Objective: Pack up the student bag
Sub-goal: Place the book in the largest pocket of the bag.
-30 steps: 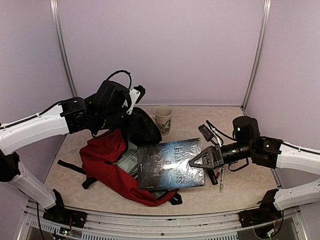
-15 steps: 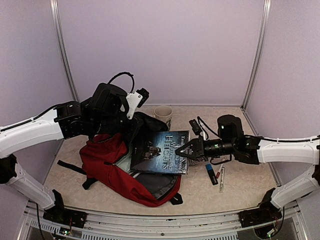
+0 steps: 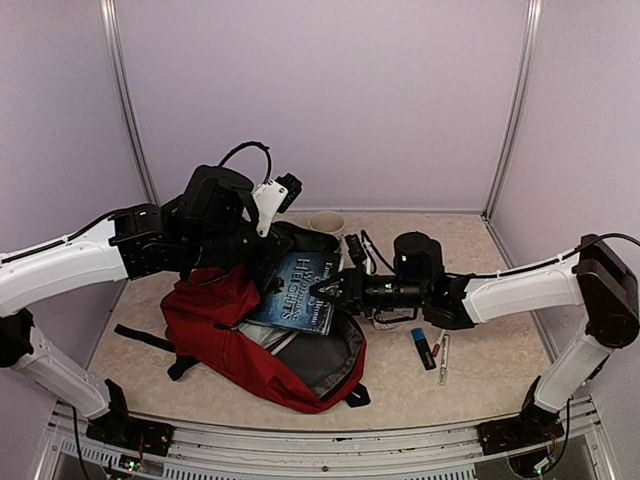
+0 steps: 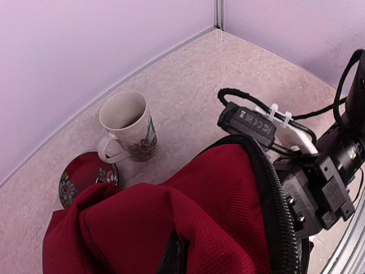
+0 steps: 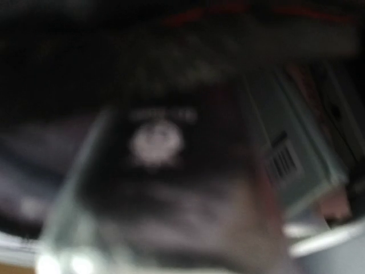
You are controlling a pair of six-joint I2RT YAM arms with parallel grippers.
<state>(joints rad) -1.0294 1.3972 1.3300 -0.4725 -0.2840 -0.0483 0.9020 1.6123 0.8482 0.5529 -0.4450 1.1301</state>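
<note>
The student bag (image 3: 222,330), dark red with grey lining (image 3: 335,362), lies open at the left-centre of the table. Its upper flap (image 4: 217,205) is pulled up, and my left gripper (image 3: 270,262) is shut on it with its jaws buried in the red fabric. A dark blue hardcover book (image 3: 297,285) is tilted into the bag's mouth. My right gripper (image 3: 322,291) is shut on its right edge. In the right wrist view the book's cover (image 5: 171,171) fills the frame, blurred.
Other books (image 3: 262,335) lie inside the bag, one showing a barcode (image 5: 282,162). A patterned mug (image 4: 128,125) stands at the back by a red flowered coaster (image 4: 85,174). A blue marker (image 3: 422,347) and a pen (image 3: 443,358) lie right of the bag.
My right gripper has carried the book left and tipped it into the bag's mouth. The left arm has kept the flap raised, holding the bag open.
</note>
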